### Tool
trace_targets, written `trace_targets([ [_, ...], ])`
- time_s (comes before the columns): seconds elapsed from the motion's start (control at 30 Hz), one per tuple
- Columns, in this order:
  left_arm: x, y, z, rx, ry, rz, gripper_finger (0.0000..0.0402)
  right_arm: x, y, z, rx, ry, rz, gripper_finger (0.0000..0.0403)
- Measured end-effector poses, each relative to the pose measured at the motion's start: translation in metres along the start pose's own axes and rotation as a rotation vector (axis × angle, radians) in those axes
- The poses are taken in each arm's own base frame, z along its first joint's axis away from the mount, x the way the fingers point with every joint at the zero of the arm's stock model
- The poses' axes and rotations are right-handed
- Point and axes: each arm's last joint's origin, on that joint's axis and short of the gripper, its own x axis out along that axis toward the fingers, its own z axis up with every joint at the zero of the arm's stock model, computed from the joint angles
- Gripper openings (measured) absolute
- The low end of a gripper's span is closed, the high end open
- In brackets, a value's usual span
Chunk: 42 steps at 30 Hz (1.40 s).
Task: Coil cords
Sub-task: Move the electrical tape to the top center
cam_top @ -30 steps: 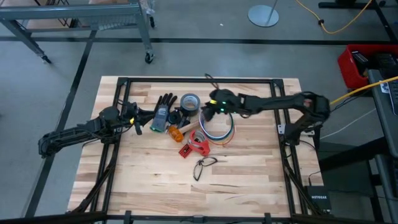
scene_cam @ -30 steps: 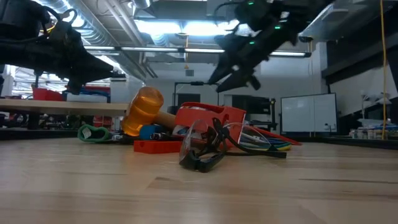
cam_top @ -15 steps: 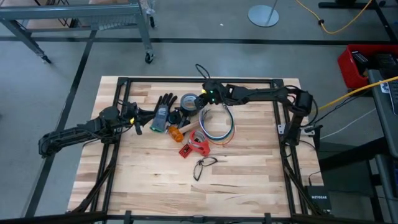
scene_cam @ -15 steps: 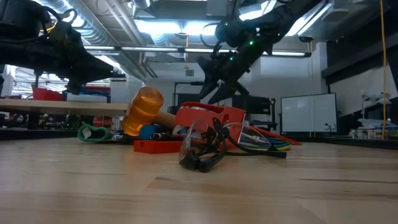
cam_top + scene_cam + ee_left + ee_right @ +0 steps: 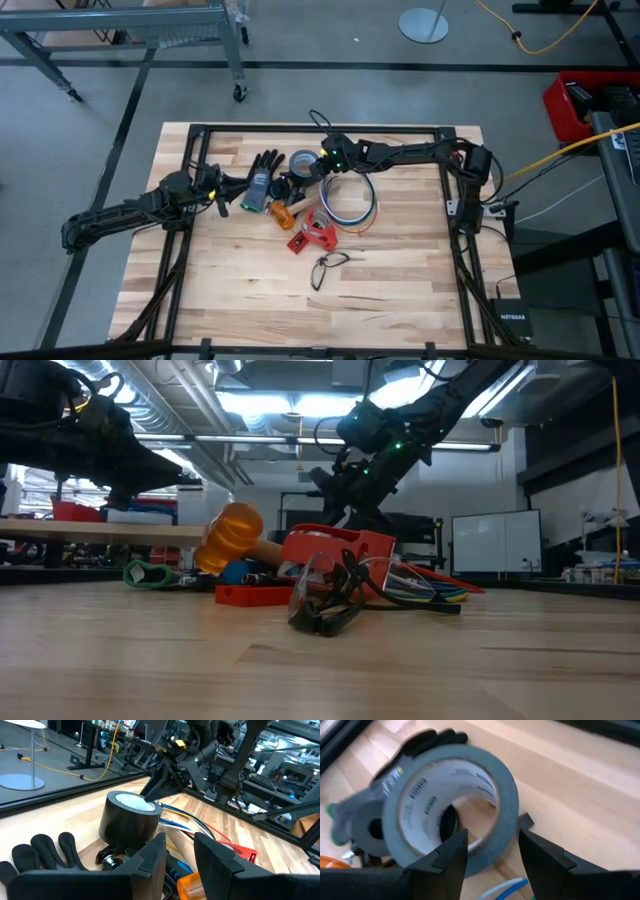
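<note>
The cords (image 5: 350, 202), blue, white and red-orange, lie in a loose loop on the table; they also show in the low view (image 5: 432, 590) and the left wrist view (image 5: 186, 820). My right gripper (image 5: 324, 163) is open at the grey duct tape roll (image 5: 451, 802), just left of the loop's far end. One finger (image 5: 451, 851) stands before the roll's hole and the other (image 5: 536, 854) outside its wall. My left gripper (image 5: 180, 851) is open and empty above the table's left part, beside a black glove (image 5: 262, 172). My right gripper comes slanting down from the table's right at the tape roll's top rim (image 5: 150, 802). Its fingers stand on either side of the roll's wall. I cannot tell whether they touch it.
An orange mallet (image 5: 285, 212), a red plastic tool (image 5: 315, 233) and safety glasses (image 5: 328, 266) lie near the cords. Small dark parts (image 5: 111, 859) lie between glove and roll. Bare wood lies toward the table's near edge (image 5: 300, 310).
My right gripper has gone from above the cords' far end toward the table's left edge and down, to the tape roll. The cords and the roll have stayed where they were.
</note>
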Motion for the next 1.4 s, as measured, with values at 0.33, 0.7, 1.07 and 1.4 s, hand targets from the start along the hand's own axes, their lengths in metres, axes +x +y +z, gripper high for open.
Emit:
trace_targets([
  [0.33,0.0,0.0,0.0,0.02,0.0,0.0,0.0093,0.001,-0.001,0.0,0.0,-0.005,-0.012,0.0182],
  [0.7,0.0,0.0,0.0,0.019,0.004,0.001,0.0093,0.024,-0.005,-0.012,0.027,0.029,-0.003,0.0171],
  [1.07,0.0,0.0,0.0,0.019,0.006,0.002,0.0093,0.025,-0.007,-0.012,0.026,0.058,0.031,0.0058],
  [1.4,0.001,0.0,-0.001,0.019,0.012,0.004,0.0093,0.022,-0.003,0.0,-0.03,0.053,0.025,0.0058],
])
